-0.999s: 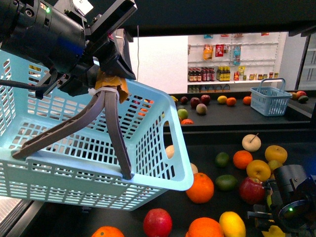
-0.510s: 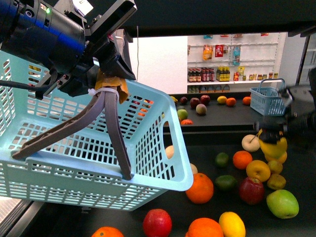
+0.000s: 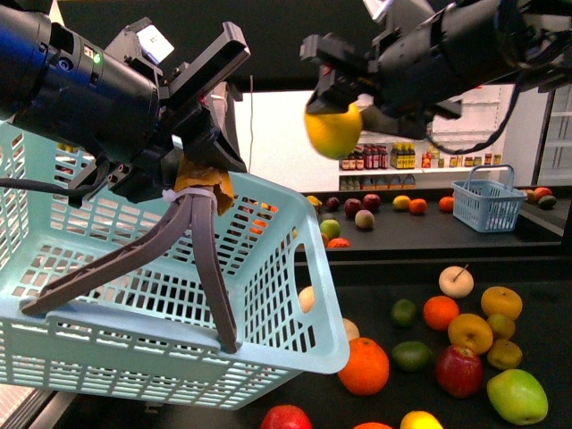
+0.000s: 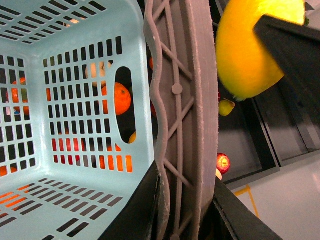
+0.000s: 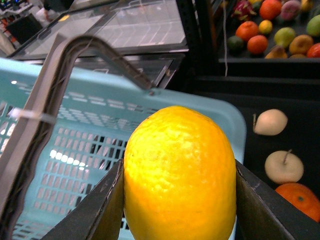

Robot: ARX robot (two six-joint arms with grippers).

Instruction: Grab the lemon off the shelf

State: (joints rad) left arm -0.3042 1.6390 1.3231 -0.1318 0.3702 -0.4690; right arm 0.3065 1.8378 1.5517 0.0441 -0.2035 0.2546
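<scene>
Above the rim of the light-blue basket, my right gripper pinching the lemon high over the shelf, my left gripper clamped on the grey handle.

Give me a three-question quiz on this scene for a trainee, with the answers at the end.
1. True or false: the lemon lies on the shelf.
2. What does the left gripper hold? A) the grey handle of the blue basket; B) an orange; C) a bottle.
3. Is the lemon inside the basket?

Key
1. False: the right gripper holds it in the air, off the shelf.
2. A.
3. No: it hangs higher than the basket's rim, outside it.
</scene>
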